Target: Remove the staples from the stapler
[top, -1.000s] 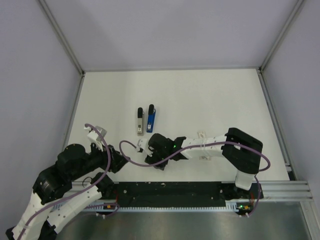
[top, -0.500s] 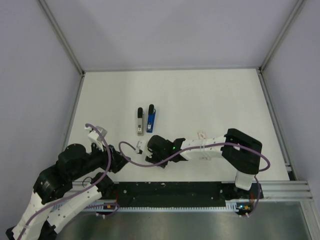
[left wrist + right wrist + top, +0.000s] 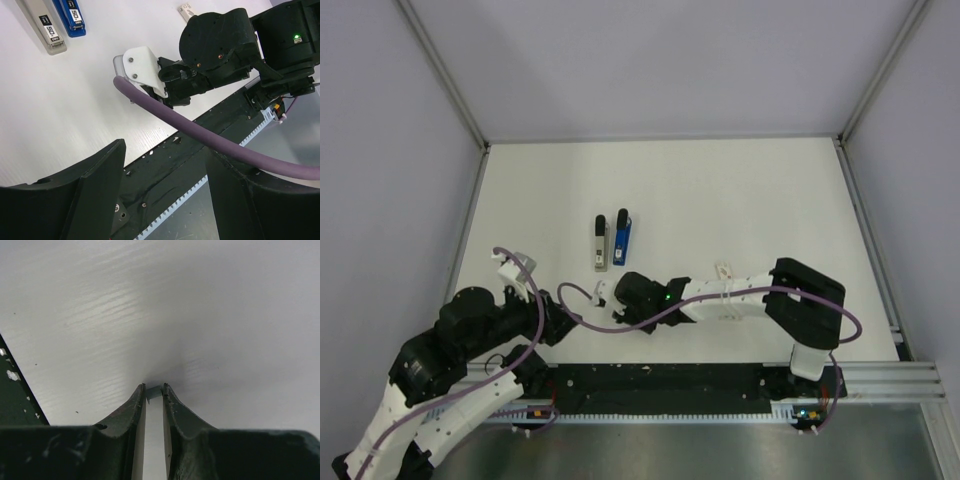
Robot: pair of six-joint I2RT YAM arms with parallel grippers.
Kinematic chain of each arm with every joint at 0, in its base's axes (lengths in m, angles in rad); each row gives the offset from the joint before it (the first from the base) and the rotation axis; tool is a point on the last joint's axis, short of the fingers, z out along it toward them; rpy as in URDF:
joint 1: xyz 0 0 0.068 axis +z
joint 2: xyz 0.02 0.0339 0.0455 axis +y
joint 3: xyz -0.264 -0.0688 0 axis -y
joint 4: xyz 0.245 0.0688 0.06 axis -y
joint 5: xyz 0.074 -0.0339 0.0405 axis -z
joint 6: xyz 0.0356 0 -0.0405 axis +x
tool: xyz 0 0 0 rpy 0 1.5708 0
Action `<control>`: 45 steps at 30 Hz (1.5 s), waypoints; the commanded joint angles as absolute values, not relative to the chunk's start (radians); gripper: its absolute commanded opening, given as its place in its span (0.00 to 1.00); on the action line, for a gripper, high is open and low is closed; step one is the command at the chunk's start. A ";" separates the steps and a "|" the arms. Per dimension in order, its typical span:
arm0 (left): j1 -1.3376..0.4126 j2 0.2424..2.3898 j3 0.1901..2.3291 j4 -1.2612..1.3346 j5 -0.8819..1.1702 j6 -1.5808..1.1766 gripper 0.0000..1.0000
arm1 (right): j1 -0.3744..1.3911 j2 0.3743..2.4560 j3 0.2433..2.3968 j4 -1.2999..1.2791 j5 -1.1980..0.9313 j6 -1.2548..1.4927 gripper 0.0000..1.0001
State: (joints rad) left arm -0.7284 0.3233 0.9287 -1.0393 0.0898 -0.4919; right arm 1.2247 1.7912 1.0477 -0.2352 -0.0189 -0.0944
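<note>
White table (image 3: 740, 200). L gripper (image 3: 165, 170) spread wide, empty, well near-left of stapler (image 3: 622, 232), prob. keeping clear. R gripper (image 3: 153, 387) just near side of stapler, tips down on table. Grey stapler (image 3: 601, 243) just left of blue one. R fingers pinch tiny pale bit, likely staples (image 3: 154, 392); too small to confirm.

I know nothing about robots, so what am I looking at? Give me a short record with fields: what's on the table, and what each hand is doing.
Table: white, flat
Stapler: small, blue, lying mid-table, nothing touching it
Grey stapler: lying close beside the blue one, parallel to it
Right hand: down at the table, nearer the arms than the stapler, fingers pinched narrow
Staples: tiny pale piece between the right hand's fingertips, apparently gripped
Left hand: fingers wide apart, holding nothing, off to the left near the table's front edge
</note>
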 commanded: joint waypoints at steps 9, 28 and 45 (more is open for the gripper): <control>-0.732 0.367 0.913 -0.904 0.143 -0.448 0.70 | 1.137 1.568 1.034 -0.445 0.187 0.173 0.12; -0.732 0.571 0.824 -0.661 0.230 -0.390 0.70 | 0.801 1.022 0.715 -0.675 0.371 0.633 0.17; -0.732 0.643 0.793 -0.581 0.270 -0.368 0.70 | 0.795 0.939 0.581 -0.724 0.316 0.799 0.16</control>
State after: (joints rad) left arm -0.7284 0.6353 0.7944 -0.6464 0.2504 -0.3901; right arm 0.8017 0.9520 0.5972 -0.7288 0.3275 0.7456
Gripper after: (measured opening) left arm 0.698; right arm 0.157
